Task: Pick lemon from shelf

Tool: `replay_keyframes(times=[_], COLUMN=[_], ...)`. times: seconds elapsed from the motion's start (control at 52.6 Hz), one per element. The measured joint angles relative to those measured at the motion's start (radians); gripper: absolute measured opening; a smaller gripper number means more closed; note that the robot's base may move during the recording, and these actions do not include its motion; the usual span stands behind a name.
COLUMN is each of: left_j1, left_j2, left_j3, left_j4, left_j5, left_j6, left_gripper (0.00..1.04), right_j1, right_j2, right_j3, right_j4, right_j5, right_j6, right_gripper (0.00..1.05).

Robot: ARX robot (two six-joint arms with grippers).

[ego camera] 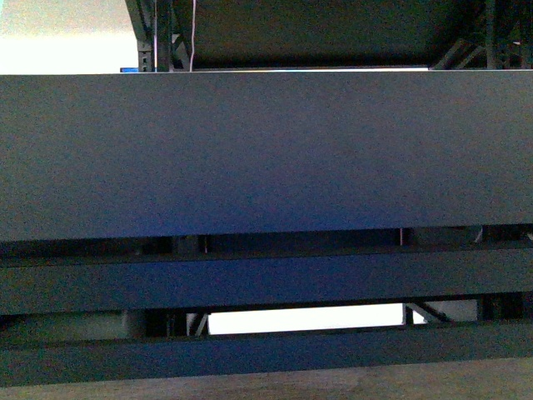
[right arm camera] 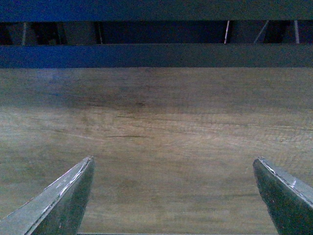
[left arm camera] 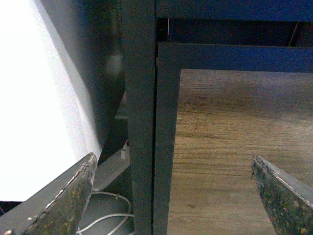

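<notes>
The lemon is not in view in any frame. The shelf (ego camera: 266, 154) fills the front view as dark horizontal tray fronts and rails, very close. Neither arm shows in the front view. My left gripper (left arm camera: 173, 196) is open and empty, low by a black upright post (left arm camera: 142, 147) of the shelf, over a wooden floor. My right gripper (right arm camera: 173, 196) is open and empty above the wooden floor (right arm camera: 156, 137), facing the shelf's low dark rails (right arm camera: 156, 55).
White cables (left arm camera: 105, 215) and a pale power strip (left arm camera: 110, 169) lie on the floor beside the post. A bright white surface (left arm camera: 39, 98) stands to one side of the post. Lower rails (ego camera: 266, 279) cross the front view.
</notes>
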State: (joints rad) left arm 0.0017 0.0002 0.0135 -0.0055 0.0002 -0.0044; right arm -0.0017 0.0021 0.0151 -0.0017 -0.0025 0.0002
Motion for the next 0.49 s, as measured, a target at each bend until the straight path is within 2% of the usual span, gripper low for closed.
replay_keyframes(times=[0.494], left_j1=[0.0], left_j2=[0.0], left_j3=[0.0], left_j4=[0.0], left_j5=[0.0], left_j6=[0.0], left_gripper=[0.97], right_j1=[0.0], right_j2=[0.0], right_j3=[0.0], right_j4=[0.0], right_j5=[0.002], right_j6=[0.0], right_gripper=[0.97])
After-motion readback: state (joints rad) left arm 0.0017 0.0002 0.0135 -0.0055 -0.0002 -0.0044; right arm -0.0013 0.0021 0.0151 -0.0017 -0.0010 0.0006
